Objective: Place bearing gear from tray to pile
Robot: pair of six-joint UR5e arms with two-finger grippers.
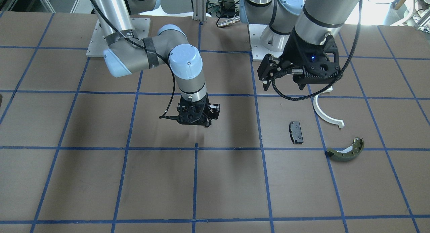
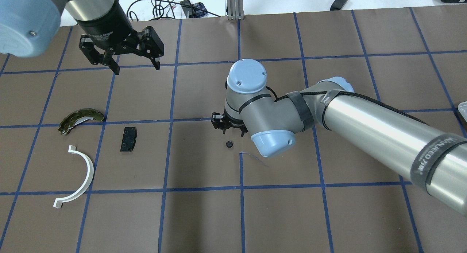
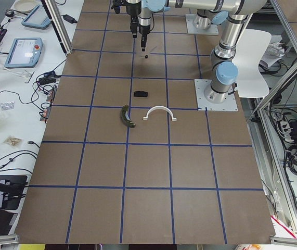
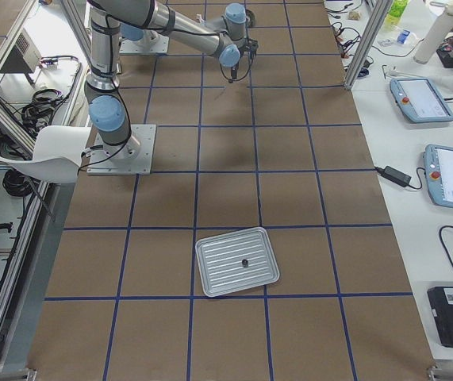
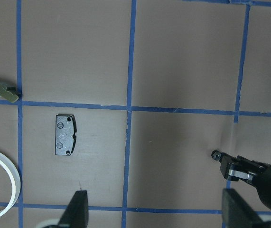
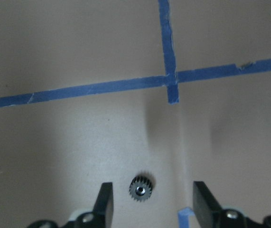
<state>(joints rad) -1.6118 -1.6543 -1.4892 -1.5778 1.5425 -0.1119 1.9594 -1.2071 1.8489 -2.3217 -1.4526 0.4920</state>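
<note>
A small black bearing gear (image 2: 229, 144) lies on the brown table, to the right of the pile in the overhead view. It also shows in the right wrist view (image 6: 140, 186) and the left wrist view (image 5: 215, 154). My right gripper (image 6: 154, 204) is open and empty, just above the gear. The pile is a white half-ring arc (image 2: 85, 172), a black pad (image 2: 128, 139) and an olive brake shoe (image 2: 78, 118). My left gripper (image 2: 137, 69) is open and empty, held high beyond the pile. The tray (image 4: 236, 260) lies far off at the robot's right end.
One small dark part (image 4: 244, 262) lies in the tray. Blue tape lines (image 2: 240, 187) grid the table. The right arm's elbow (image 2: 271, 143) hangs over the table middle. Monitors and cables lie off the table's far edge (image 3: 23, 52).
</note>
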